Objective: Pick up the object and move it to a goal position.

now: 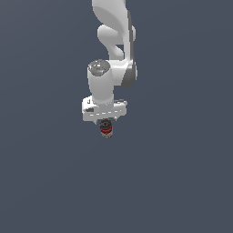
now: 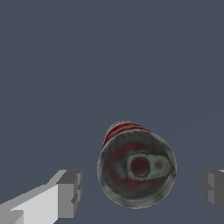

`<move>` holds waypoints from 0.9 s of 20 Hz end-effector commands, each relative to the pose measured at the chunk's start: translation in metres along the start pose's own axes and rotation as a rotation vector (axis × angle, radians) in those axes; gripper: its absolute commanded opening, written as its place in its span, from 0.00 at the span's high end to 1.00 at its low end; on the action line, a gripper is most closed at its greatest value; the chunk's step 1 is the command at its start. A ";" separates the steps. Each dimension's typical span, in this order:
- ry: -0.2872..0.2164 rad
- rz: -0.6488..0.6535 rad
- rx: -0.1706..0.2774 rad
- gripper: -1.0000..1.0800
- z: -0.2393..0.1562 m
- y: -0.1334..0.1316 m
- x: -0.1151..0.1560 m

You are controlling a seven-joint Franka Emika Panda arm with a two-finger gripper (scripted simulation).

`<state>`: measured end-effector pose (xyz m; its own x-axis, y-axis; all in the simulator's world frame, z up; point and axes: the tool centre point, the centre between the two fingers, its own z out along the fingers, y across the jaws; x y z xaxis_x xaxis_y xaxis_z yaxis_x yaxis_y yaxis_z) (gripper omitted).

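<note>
The object is a small can (image 1: 106,129) with a red and white label and a dark metal top, standing upright on the grey floor. In the exterior view it sits directly below the white hand of my gripper (image 1: 106,122). The wrist view looks straight down on the can's lid (image 2: 136,169). My gripper (image 2: 142,190) is open there: one grey fingertip (image 2: 70,194) stands to one side of the can and the other fingertip (image 2: 213,186) to the opposite side, with a gap between each and the can. Nothing is held.
The white arm (image 1: 113,41) reaches down from the top of the exterior view. A plain dark grey floor (image 1: 182,182) lies all around the can. No goal marker shows in either view.
</note>
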<state>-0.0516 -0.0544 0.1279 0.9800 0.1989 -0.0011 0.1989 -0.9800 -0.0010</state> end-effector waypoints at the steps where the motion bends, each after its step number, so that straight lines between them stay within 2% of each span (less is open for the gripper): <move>1: 0.001 -0.006 -0.001 0.04 0.000 0.001 -0.001; 6: 0.000 -0.002 0.000 0.04 0.006 0.001 -0.001; 18: 0.001 -0.006 -0.001 0.04 0.050 0.001 -0.002</move>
<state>-0.0536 -0.0555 0.0813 0.9789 0.2042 -0.0014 0.2042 -0.9789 -0.0005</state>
